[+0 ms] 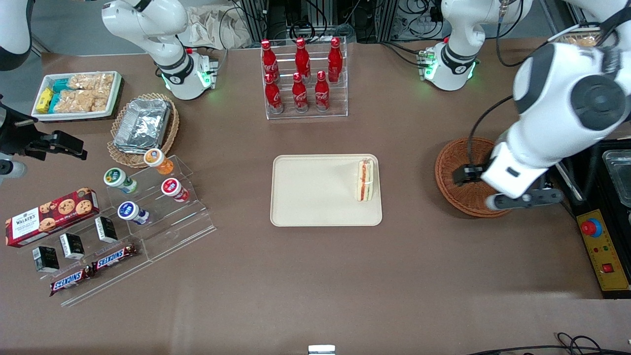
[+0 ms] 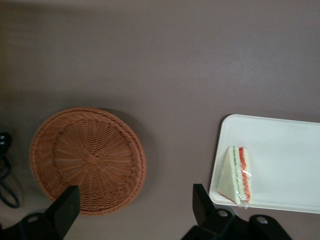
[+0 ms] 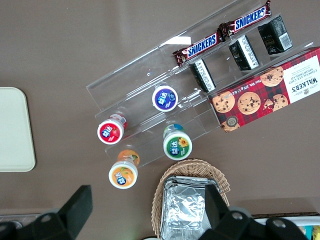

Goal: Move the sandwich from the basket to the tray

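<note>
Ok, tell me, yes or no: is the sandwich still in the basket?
No: the sandwich lies on the tray, the basket holds nothing, and the open gripper hovers between them.

- The gripper (image 2: 135,207), fingers spread wide, hangs above bare table between basket (image 2: 87,160) and tray (image 2: 280,160).
- The sandwich (image 1: 365,180) fills the tray's edge nearest the basket; the rest lies bare.
- The bottle rack (image 1: 303,79) stands well apart, seemingly.

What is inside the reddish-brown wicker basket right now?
Nothing: the round reddish-brown woven wicker basket shows only its bare weave. The triangular white-bread sandwich lies on the cream rectangular plastic tray. The gripper hovers above the basket's edge, jaws open.
</note>
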